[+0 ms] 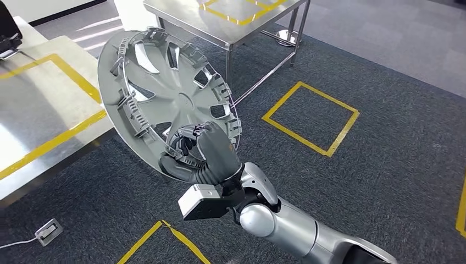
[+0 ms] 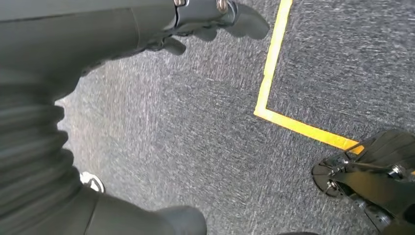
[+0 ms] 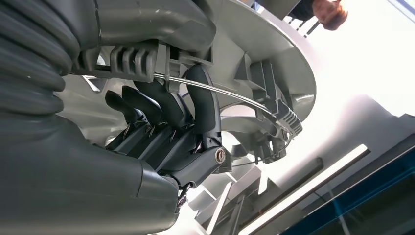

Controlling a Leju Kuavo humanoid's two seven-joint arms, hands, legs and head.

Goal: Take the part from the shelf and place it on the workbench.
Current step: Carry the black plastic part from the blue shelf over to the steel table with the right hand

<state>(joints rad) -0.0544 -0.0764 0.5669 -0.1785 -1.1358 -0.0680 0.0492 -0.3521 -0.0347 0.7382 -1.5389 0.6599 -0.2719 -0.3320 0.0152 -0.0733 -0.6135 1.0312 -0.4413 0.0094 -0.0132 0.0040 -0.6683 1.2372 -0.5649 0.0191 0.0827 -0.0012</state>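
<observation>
My right hand (image 1: 206, 154) grips the lower rim of the part (image 1: 165, 93), a hubcap held tilted in mid-air. The workbench (image 1: 38, 110) lies to its left. My left hand (image 2: 205, 19) hangs, seemingly open.

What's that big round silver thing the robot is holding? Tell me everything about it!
It is a wheel cover, a big round disc that looks like grey plastic. We see its back side: curved spokes with gaps between, clips around the rim, and a thin wire ring. It is tilted up on edge in the air, above the carpet beside a steel table. The right hand grips its lower rim.
</observation>
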